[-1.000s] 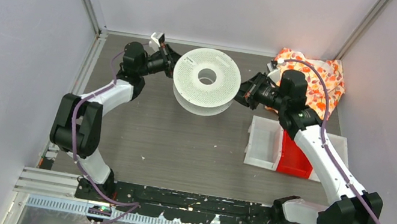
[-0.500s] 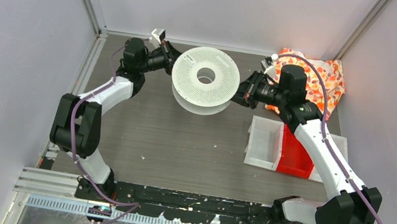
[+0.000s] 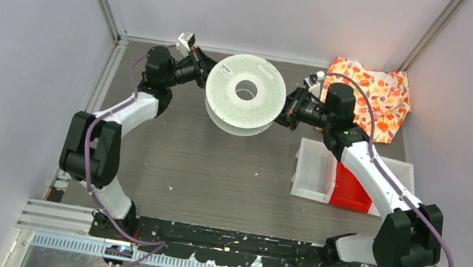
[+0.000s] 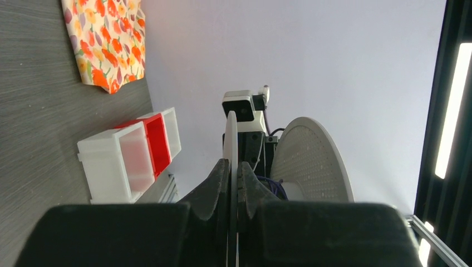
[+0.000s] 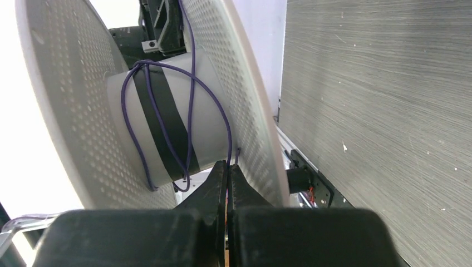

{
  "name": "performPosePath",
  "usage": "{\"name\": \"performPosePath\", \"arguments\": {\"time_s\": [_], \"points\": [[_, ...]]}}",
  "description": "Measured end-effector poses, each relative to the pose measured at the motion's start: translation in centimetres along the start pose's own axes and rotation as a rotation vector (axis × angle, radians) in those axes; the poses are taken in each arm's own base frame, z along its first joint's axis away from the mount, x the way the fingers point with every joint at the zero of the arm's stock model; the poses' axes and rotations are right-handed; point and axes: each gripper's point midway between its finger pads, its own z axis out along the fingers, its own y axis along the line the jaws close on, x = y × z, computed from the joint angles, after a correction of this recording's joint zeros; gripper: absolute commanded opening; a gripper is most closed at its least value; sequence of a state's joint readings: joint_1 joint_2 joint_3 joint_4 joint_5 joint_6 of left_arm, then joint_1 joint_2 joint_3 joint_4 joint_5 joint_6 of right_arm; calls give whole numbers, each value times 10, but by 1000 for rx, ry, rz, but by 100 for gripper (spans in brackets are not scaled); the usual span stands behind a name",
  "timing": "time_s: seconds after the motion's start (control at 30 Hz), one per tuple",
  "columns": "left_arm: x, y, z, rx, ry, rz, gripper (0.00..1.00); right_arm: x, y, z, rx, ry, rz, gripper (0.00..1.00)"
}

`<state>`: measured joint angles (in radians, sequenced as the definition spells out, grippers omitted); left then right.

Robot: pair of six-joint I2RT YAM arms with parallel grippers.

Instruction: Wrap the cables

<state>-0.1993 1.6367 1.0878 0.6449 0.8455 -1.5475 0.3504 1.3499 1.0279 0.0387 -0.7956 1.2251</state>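
At the far end of the desk [image 3: 213, 166], a white perforated spool [image 3: 245, 95] is clamped by the lower rim in the left gripper [image 4: 232, 167], whose fingers are closed flat on the thin flange. The cable [image 5: 193, 75], a very thin purple wire, is seen between the two flanges, looped loosely a few turns round the core and crossing a black band there. The right gripper [image 5: 227, 167] is pressed together on a strand of it just beside the core.

The cable is judged light, limp and slippery, far thinner than a finger; it is likely to slide out of a weak pinch and to spring off the core if tension is lost. It is best taken close to the core, kept taut but not jerked, since so fine a wire may kink or snap.

The desk is dark and wood-grained, with small specks. White and red bins [image 3: 335, 175] and a flowered cloth [image 3: 371, 91] lie near the right arm, and plain walls close in on three sides, so swing room is judged tight.
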Motion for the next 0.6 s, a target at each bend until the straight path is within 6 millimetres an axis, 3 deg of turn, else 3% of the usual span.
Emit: {"name": "performPosePath", "arguments": {"time_s": [0.33,0.6], "points": [[-8,6,-4,19,-29,-40,1,-7,8,9,-101,10,66,1],[-8,13,-4,-4,-30,-27,0,2,11,7,-111,70,53,1]]}}
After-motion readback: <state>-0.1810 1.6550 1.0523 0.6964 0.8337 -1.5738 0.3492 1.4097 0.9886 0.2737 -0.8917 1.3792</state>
